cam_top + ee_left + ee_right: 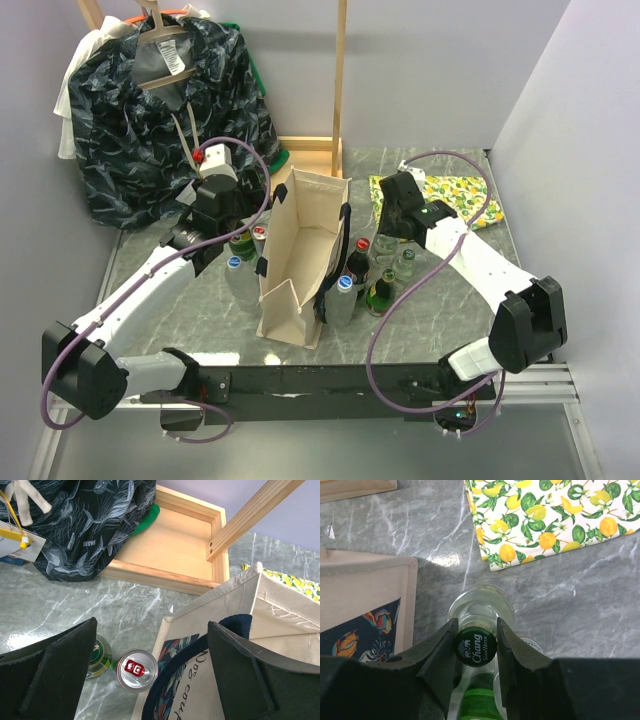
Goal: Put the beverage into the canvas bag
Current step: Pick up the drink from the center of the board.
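The beige canvas bag (300,250) stands open mid-table, and its wall (365,585) shows at the left of the right wrist view. Several bottles (375,275) cluster right of it. My right gripper (476,622) is down among them, its jaws pressed on both sides of the green "Chang" cap of a clear soda bottle (476,647). My left gripper (150,630) hangs wide open at the bag's left side. It is above a silver can (136,669) and the bag's dark handle (180,675), holding nothing. A green-capped bottle (100,657) stands by the can.
A lemon-print cloth (450,195) lies at the back right. A wooden tray base (175,540) with an upright post (341,70) sits behind the bag. A dark blue patterned garment (160,110) hangs at the back left. More bottles (240,265) stand left of the bag.
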Motion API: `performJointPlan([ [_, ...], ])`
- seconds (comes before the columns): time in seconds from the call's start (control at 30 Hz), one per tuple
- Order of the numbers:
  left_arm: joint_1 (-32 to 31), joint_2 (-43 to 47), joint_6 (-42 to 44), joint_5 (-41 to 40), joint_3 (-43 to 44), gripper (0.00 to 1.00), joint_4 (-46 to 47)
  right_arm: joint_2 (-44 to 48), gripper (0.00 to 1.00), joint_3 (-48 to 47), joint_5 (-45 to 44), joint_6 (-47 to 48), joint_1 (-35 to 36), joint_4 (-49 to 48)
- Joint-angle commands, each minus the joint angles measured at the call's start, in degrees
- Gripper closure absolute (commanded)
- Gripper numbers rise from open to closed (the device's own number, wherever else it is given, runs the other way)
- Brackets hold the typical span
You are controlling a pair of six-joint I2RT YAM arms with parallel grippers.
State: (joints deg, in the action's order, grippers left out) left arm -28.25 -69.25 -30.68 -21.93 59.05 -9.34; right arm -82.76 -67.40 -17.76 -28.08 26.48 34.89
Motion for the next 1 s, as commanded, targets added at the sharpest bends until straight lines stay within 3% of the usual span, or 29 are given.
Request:
performJointPlan([
  [0.0,-0.40,0.00,0.71,-0.57,1.77,0.04,0.99,-0.30,0.78,-1.68,0.62,-0.84,0.42,1.14],
  [0.1,-0.40,0.17,0.79,-0.48,1.77,0.04,1.00,-0.38,1.00,-2.21,0.79,-0.75,0.41,1.49],
  [0.3,-0.58,0.78,0.44,0.66,2.56,0.04,-0.23,0.49,1.00,-3.00,0.80,-0.40,0.41,1.05],
  [0.43,-0.84,2.98,2.81,5.56,3.87,0.04,-0.41,1.29,1.00,-4.49,0.97,-0.05,0.41,1.23],
  [0.63,-3.21,0.53,4.14,6.55,8.09,0.02,-8.39,1.11,1.00,-8.36,0.45,0.56,0.33,3.42],
  [0.87,-3.21,5.09,4.05,9.27,4.76,0.01,-7.44,2.25,1.00,-7.40,0.27,0.30,0.15,2.90],
  [0.97,-3.21,4.57,4.22,9.80,4.94,0.06,-8.84,2.87,1.00,-6.87,0.18,-0.05,0.24,2.99],
])
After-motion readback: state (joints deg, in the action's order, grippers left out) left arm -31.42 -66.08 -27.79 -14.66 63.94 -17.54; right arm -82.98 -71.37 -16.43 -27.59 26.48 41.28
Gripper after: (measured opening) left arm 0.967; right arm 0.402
